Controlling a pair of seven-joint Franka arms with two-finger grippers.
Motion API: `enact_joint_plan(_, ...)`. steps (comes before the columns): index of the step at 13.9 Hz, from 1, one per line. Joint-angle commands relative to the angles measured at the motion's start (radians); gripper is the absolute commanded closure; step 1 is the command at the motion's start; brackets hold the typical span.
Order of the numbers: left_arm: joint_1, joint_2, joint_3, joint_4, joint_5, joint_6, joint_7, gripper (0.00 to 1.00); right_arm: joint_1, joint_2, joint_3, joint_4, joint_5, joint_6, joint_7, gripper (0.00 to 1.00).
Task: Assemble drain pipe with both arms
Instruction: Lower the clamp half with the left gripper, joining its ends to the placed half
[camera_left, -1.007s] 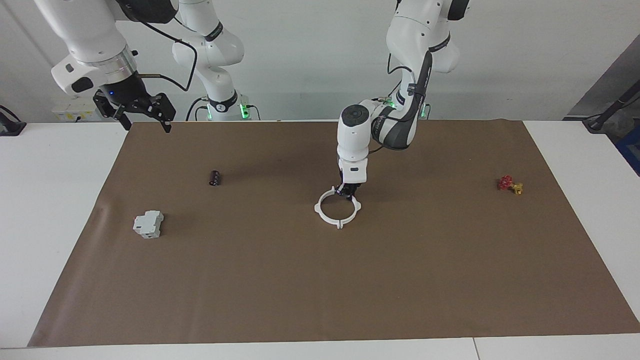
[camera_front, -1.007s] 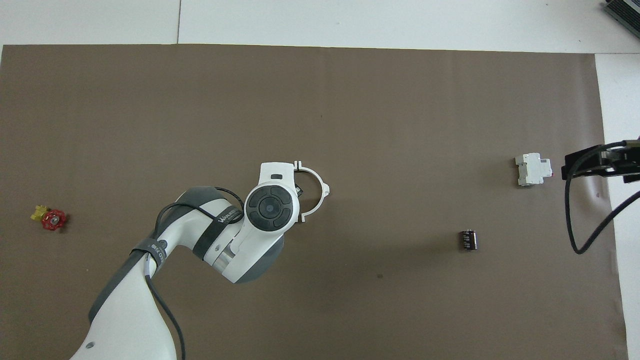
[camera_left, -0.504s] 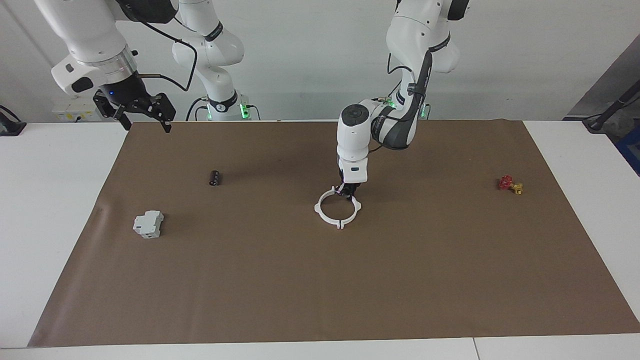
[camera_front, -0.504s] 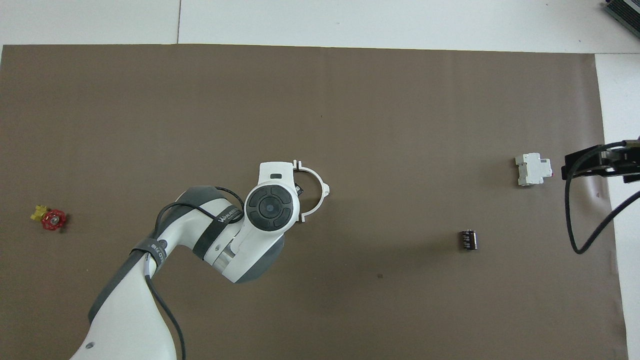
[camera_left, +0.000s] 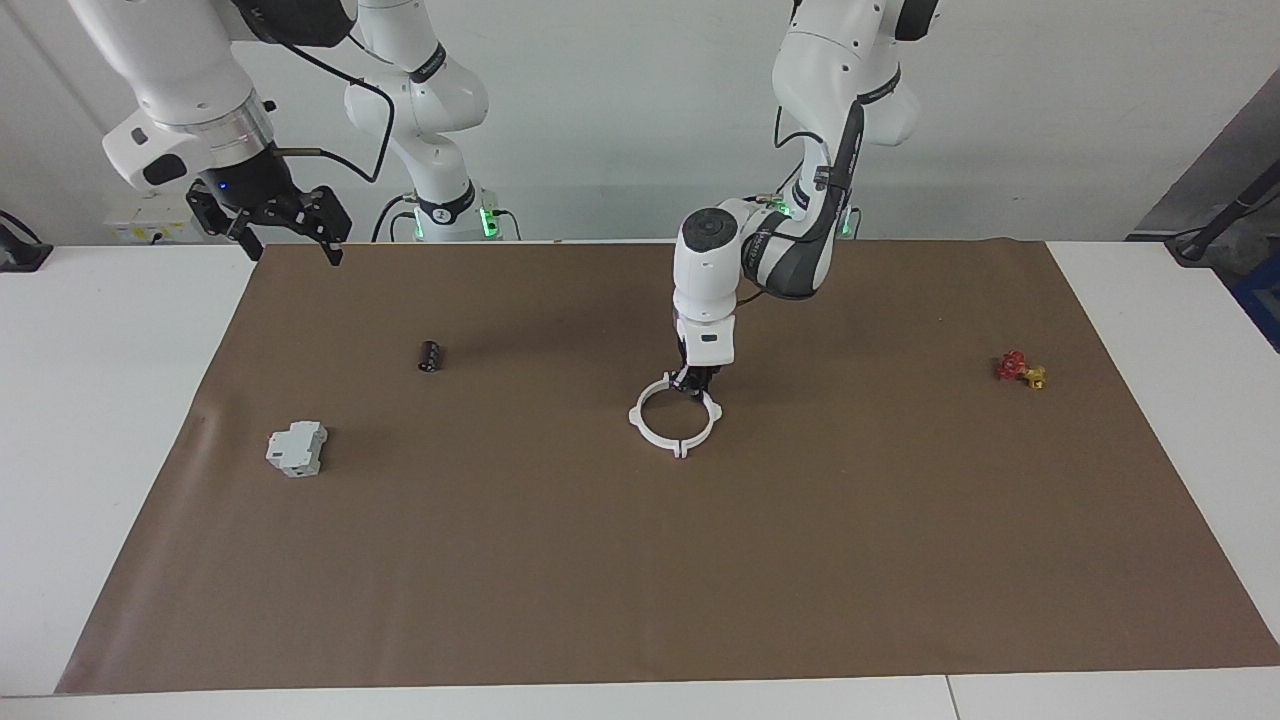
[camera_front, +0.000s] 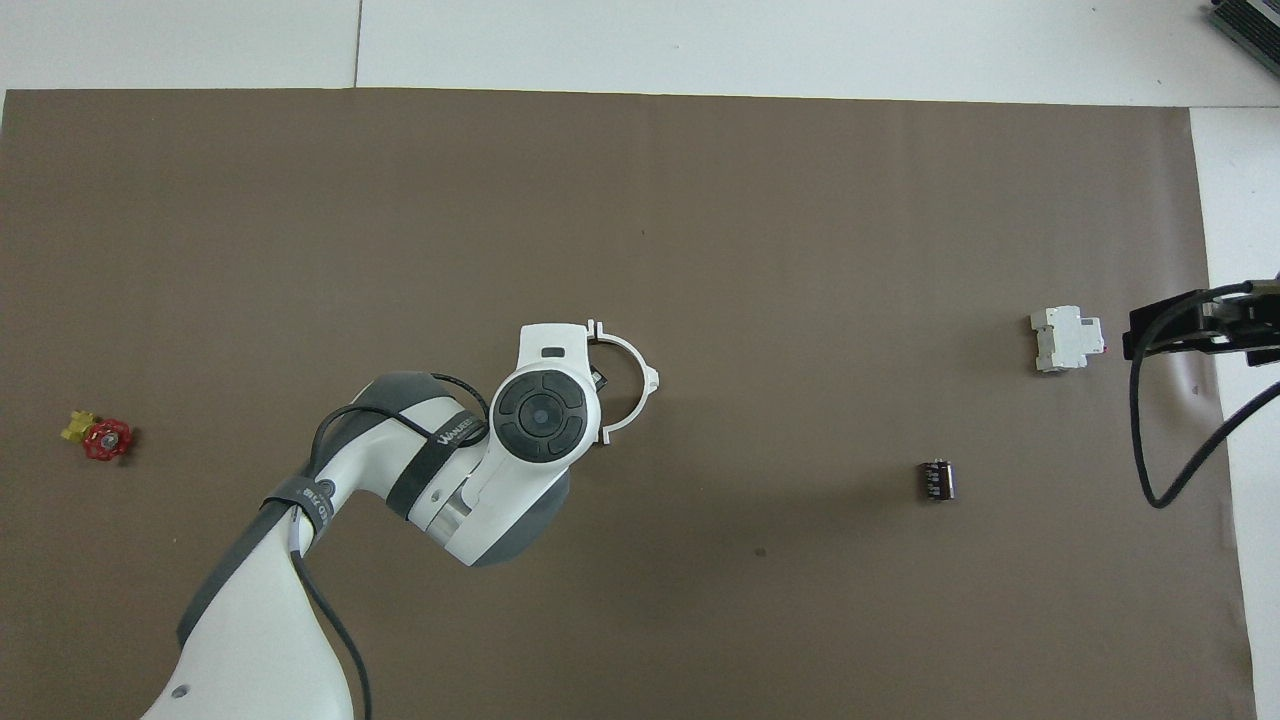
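The drain pipe lies on the brown mat as one closed white ring with small outer tabs. My left gripper points straight down at the part of the ring nearest the robots, shut on that thin rim. In the overhead view the left arm's wrist covers half of the ring, and only a dark bit of the left gripper shows. My right gripper waits open with nothing in it, raised over the mat's corner at the right arm's end; it also shows in the overhead view.
A grey boxy block and a small black cylinder sit toward the right arm's end. A red-and-yellow valve piece lies toward the left arm's end. The brown mat covers most of the white table.
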Motion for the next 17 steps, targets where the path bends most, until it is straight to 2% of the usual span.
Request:
enact_joint_plan(1, -0.016, -0.002, 0.011, 0.007, 0.024, -0.017, -0.027, 1.00, -0.007, 0.000, 0.000, 0.009, 0.024, -0.015, -0.021, 0.00)
enact_joint_plan(15, -0.019, -0.002, 0.011, 0.004, 0.024, -0.016, -0.027, 1.00, -0.007, 0.000, 0.000, 0.009, 0.024, -0.015, -0.021, 0.00)
enact_joint_plan(16, -0.019, -0.002, 0.011, 0.004, 0.024, -0.016, -0.026, 0.97, -0.007, 0.000, 0.000, 0.009, 0.024, -0.016, -0.021, 0.00)
enact_joint_plan(17, -0.019, -0.002, 0.011, 0.004, 0.024, -0.014, -0.026, 0.67, -0.007, 0.000, 0.000, 0.009, 0.024, -0.016, -0.021, 0.00)
